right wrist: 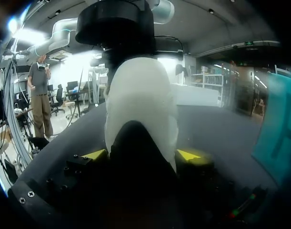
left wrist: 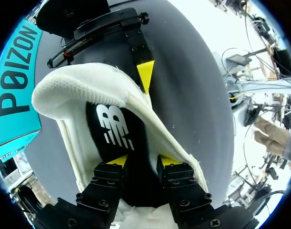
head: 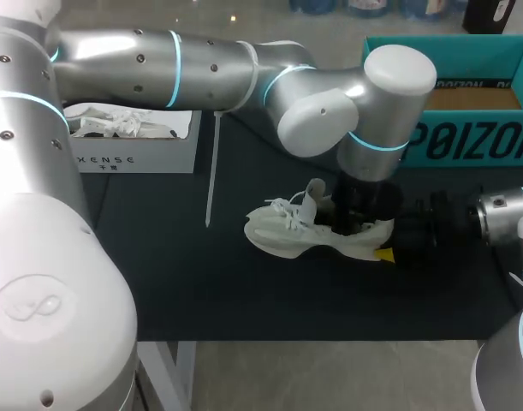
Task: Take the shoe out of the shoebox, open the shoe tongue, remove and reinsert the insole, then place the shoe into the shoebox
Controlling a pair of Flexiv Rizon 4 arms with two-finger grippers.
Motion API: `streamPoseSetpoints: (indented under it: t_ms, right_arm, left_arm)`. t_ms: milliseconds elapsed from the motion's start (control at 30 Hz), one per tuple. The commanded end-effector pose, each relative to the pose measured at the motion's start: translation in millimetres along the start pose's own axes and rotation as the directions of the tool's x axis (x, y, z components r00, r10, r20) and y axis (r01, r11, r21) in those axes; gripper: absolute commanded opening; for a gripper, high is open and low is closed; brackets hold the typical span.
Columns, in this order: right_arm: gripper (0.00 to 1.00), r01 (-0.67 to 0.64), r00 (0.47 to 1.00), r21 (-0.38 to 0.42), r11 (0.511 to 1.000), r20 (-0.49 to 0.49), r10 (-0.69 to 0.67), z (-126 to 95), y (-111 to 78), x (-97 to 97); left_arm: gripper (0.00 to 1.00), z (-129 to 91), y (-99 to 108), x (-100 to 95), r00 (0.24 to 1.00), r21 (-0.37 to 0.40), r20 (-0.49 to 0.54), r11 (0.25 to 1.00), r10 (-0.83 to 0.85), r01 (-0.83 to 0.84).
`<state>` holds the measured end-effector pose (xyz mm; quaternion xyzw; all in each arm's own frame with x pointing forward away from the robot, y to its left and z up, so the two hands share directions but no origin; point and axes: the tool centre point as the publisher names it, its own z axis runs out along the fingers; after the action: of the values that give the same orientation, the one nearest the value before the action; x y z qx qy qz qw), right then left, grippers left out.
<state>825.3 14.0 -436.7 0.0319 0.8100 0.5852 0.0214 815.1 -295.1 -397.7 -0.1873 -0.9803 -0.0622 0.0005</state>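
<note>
L claw (left wrist: 143, 161) slightly open inside shoe (left wrist: 88, 90), R claw (right wrist: 141, 154) wide, clamping heel (right wrist: 140, 95)

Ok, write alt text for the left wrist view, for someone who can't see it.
The left end effector sits in the opening of the white shoe, right at its black insole. The right end effector holds the heel from outside, and the teal shoebox lies beside the shoe on the dark table.

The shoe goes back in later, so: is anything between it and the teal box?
Nothing lies on the table between the shoe and the box. Only the left arm stands above the shoe, near that path.
</note>
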Motion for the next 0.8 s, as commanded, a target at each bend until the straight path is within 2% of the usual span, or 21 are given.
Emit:
streamPoseSetpoints:
  t_ms: [33, 200, 400, 567, 600, 633, 800]
  right_arm:
    - [0.00, -0.002, 1.000, 0.003, 1.000, 0.001, 0.002, 2.7, -4.3, -1.7]
    - [0.00, -0.002, 1.000, 0.003, 1.000, 0.001, 0.002, 2.7, -4.3, -1.7]
    - [0.00, -0.002, 1.000, 0.003, 1.000, 0.001, 0.002, 2.7, -4.3, -1.7]
    - [0.00, -0.002, 1.000, 0.003, 1.000, 0.001, 0.002, 2.7, -4.3, -1.7]
    - [0.00, -0.002, 1.000, 0.003, 1.000, 0.001, 0.002, 2.7, -4.3, -1.7]
    - [0.00, -0.002, 1.000, 0.003, 1.000, 0.001, 0.002, 2.7, -4.3, -1.7]
    - [0.00, -0.002, 1.000, 0.003, 1.000, 0.001, 0.002, 2.7, -4.3, -1.7]
  left_arm:
    - [0.41, 7.0, -0.8, 3.9, 1.000, -0.001, 0.023, 1.000, -0.005, 0.005]
    - [0.36, 16.5, -2.5, 3.4, 0.998, 0.009, 0.070, 1.000, -0.001, 0.001]
    - [0.32, 33.3, -8.1, 4.1, 0.981, 0.025, 0.196, 1.000, 0.005, -0.010]
    - [0.19, 50.3, -12.4, 5.7, 0.963, 0.035, 0.269, 0.999, -0.016, 0.007]
    - [0.07, 53.1, -11.5, 5.7, 0.958, 0.039, 0.284, 0.999, -0.026, 0.015]
    - [0.00, 56.0, -10.3, 5.3, 0.956, 0.043, 0.290, 0.999, -0.034, 0.022]
    - [0.00, 61.3, 0.8, 0.6, 0.940, 0.052, 0.328, 0.995, -0.093, 0.081]
